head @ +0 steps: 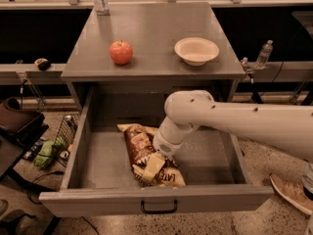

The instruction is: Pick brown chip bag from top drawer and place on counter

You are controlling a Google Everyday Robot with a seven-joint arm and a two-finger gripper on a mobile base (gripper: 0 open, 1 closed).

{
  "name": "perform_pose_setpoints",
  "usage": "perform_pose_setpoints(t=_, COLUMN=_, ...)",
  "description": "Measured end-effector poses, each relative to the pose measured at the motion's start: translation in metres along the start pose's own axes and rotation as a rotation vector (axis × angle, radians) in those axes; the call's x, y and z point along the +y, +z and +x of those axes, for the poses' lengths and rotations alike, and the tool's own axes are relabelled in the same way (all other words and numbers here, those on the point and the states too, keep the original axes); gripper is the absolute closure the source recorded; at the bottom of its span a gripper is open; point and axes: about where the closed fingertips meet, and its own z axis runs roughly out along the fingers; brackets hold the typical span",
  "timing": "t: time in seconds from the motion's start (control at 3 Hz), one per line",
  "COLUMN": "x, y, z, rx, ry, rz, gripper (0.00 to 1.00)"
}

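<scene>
We see the tabletop as smooth grey metal with a dull sheen. The top drawer has the same matt grey metal, and its pull handle is black. The brown chip bag is crinkled, glossy film that catches the light. The gripper, down in the drawer on the bag, looks like pale smooth plastic, as does the arm's white matt shell. The apple has shiny red skin and the bowl is matt white. The floor looks like speckled stone.
</scene>
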Motion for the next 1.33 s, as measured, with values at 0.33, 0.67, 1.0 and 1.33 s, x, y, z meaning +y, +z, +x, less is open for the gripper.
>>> perform_pose_setpoints(t=0.33, x=0.0, y=0.0, z=0.0, rx=0.0, ry=0.0, rz=0.0, gripper=0.88)
perform_pose_setpoints(t=0.67, x=0.001, y=-0.006, z=-0.002, rx=0.0, ry=0.0, rz=0.0, gripper=1.0)
perform_pose_setpoints(t=1.0, x=0.001, y=-0.047, z=0.0, rx=0.048, ry=-0.025, rz=0.071, gripper=1.0)
perform_pose_setpoints(t=1.33, x=-0.002, y=-0.123, z=-0.008, rx=0.076, ry=-0.063, rz=0.194, gripper=1.0)
